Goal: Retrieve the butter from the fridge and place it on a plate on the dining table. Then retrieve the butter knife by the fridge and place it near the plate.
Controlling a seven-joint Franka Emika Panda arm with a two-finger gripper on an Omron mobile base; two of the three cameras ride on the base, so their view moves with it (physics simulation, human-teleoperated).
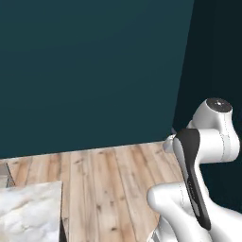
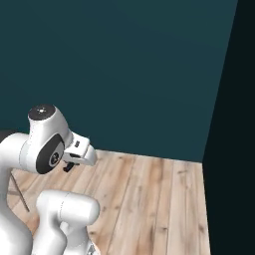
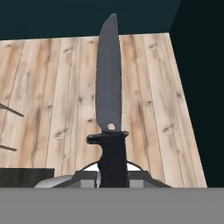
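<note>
Hand view, item one: butter knife (image 3: 109, 96), count one, all dark, handle clamped between the gripper (image 3: 113, 177) jaws, blade pointing up the frame and away from the hand over a wooden plank floor (image 3: 52, 87). One gripper (image 2: 69, 167), seen in the right base view beside the arm's elbow. One marbled dining table (image 1: 28, 208) corner, lower left of the left base view. Two dark teal walls (image 1: 90, 71) meeting at one corner.
</note>
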